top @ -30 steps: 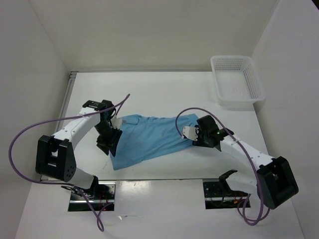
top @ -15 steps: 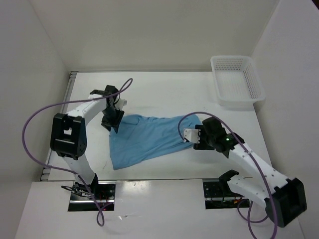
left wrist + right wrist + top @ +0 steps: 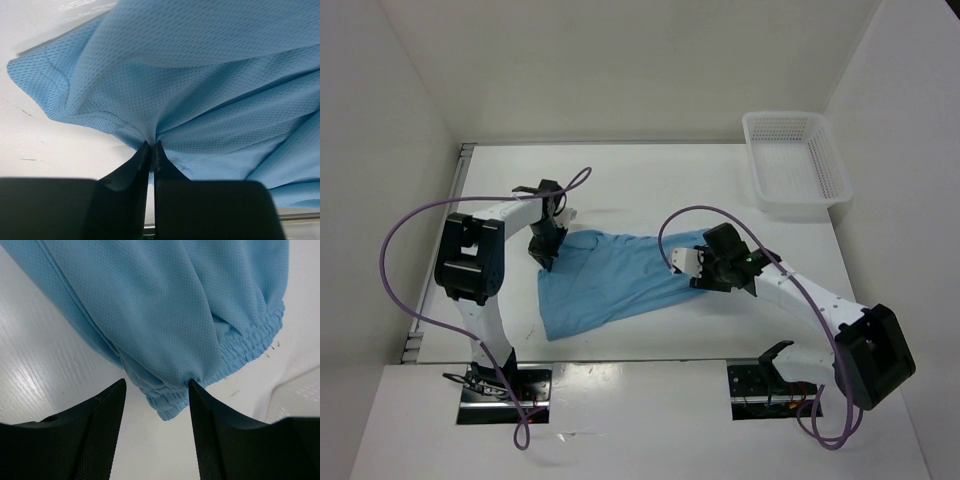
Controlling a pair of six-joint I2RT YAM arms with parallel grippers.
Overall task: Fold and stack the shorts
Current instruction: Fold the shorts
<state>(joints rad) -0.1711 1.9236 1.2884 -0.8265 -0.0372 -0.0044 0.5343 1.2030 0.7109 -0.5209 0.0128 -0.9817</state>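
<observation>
A white table [image 3: 650,180] ringed by white walls carries the light blue shorts [image 3: 610,275], spread flat across its middle between the two arms. At their far left corner the left gripper [image 3: 151,144] is clamped on the shorts, its jaws nearly touching with a pinch of mesh fabric drawn into radiating creases between them. At the right end the right gripper [image 3: 157,382] has its jaws spread, the gathered elastic waistband bunched just beyond and between the tips, and a white mesh basket [image 3: 790,160] sits well apart at the far right corner.
</observation>
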